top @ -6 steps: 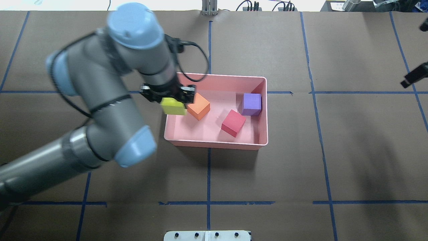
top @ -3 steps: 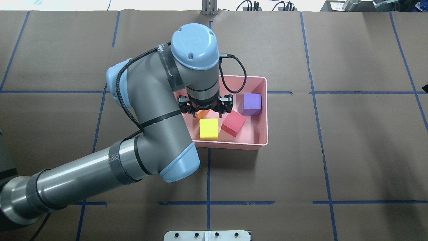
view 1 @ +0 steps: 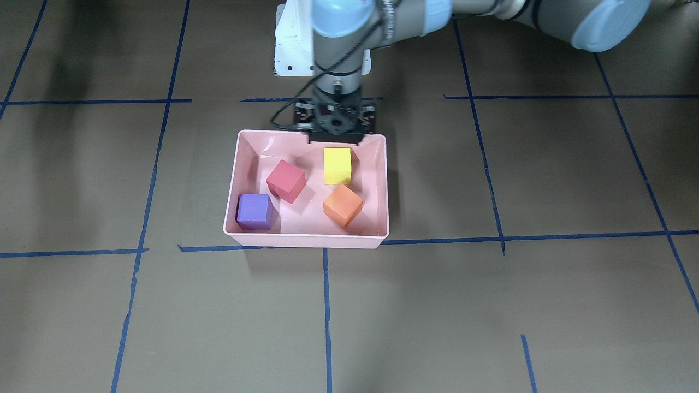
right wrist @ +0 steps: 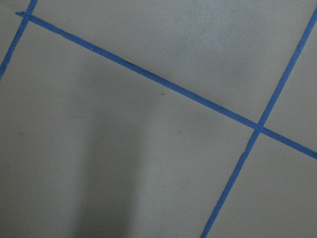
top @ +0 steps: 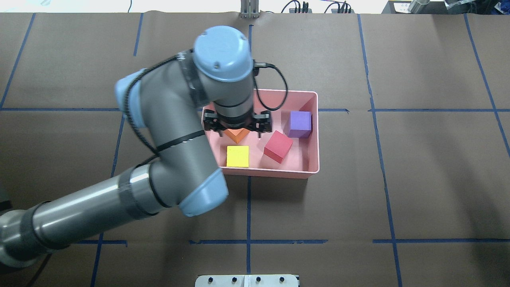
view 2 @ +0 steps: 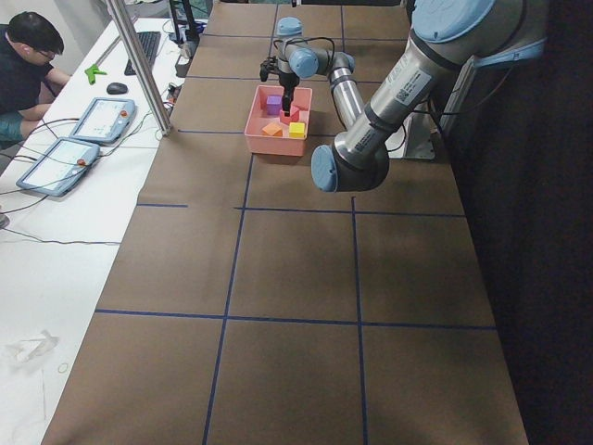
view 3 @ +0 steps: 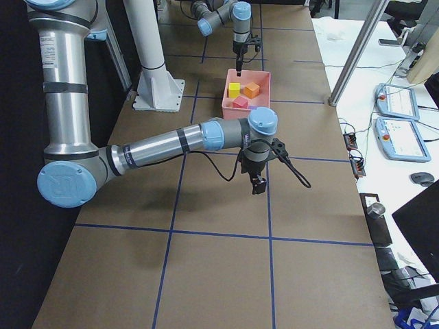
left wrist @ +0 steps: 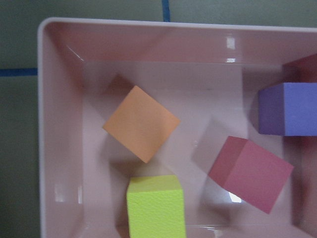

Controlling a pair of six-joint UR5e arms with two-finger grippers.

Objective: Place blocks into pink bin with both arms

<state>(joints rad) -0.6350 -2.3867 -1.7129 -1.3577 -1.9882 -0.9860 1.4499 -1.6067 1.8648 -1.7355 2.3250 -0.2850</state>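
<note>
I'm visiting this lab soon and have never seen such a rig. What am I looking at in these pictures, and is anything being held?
It is a robot with two arms at a table, photographed in one instant by several cameras: one above and behind it, one facing it, one at each table end, one on each wrist. The left gripper hangs open above a pink bin and holds nothing. In the bin lie a yellow block, a red block, a purple block and an orange block; the left wrist camera looks down on them. The right gripper hangs over the table apart from the bin; it is open. Its camera shows only blue tape lines on the table.
</note>
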